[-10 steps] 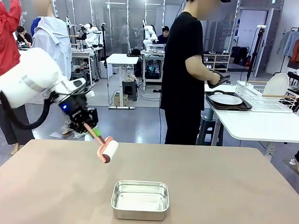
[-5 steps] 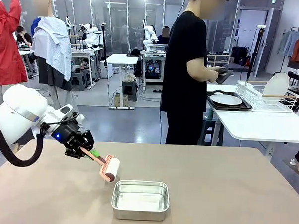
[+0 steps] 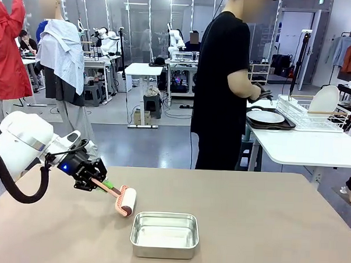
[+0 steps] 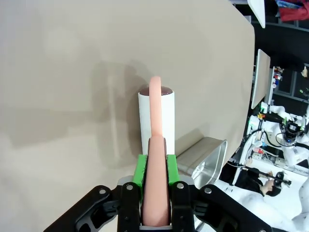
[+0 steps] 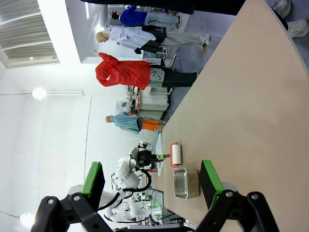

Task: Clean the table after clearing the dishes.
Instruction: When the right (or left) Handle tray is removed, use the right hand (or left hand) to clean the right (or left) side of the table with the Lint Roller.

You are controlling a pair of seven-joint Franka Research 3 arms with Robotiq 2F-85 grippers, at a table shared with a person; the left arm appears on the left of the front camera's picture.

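Observation:
My left gripper (image 3: 97, 182) is shut on the pink handle of a lint roller. The roller's white head (image 3: 126, 200) sits at or just above the beige table (image 3: 264, 228), left of middle. In the left wrist view the green pads clamp the handle (image 4: 155, 193), and the roller head (image 4: 155, 116) points down at the tabletop (image 4: 72, 72). My right gripper (image 5: 152, 181) hangs open and holds nothing; it looks along the table (image 5: 241, 96) toward the far-off roller (image 5: 176, 154). A white plate on a dark tray (image 3: 265, 117) lies on the white side table, under the hands of a person in black (image 3: 224, 81).
A small steel pan (image 3: 164, 234) (image 4: 203, 157) (image 5: 186, 183) stands near the table's front middle, just right of the roller. A white dish rack (image 3: 313, 111) on the side table holds an upright white plate. The right half of the beige top lies bare.
My left arm has come down, bringing the roller from mid-air to the tabletop beside the pan. The person has shifted slightly right at the side table.

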